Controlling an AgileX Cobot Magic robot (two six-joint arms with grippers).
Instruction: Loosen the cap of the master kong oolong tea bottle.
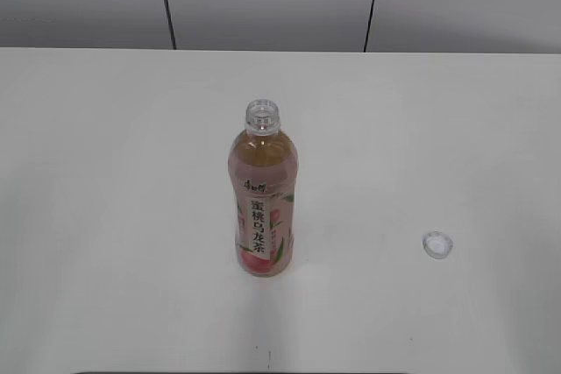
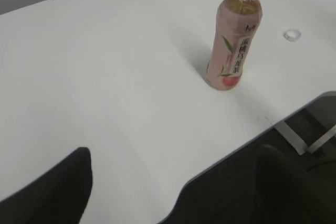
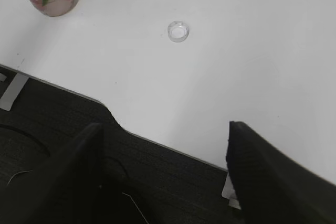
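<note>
White table (image 1: 105,216): bottle (image 1: 263,208) upright, neck bare; cap (image 1: 437,244) apart, rt.

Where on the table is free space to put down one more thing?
Nearly all of the white table is bare. The widest patch lies left of the bottle, out to the table's left side. Another lies between the bottle and the cap. The strip behind the bottle, toward the wall, is bare too. Nowhere is crowded.

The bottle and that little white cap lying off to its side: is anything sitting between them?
Nothing. Between the bottle and the cap there is only bare white table, as the exterior view shows plainly; both wrist views agree.
</note>
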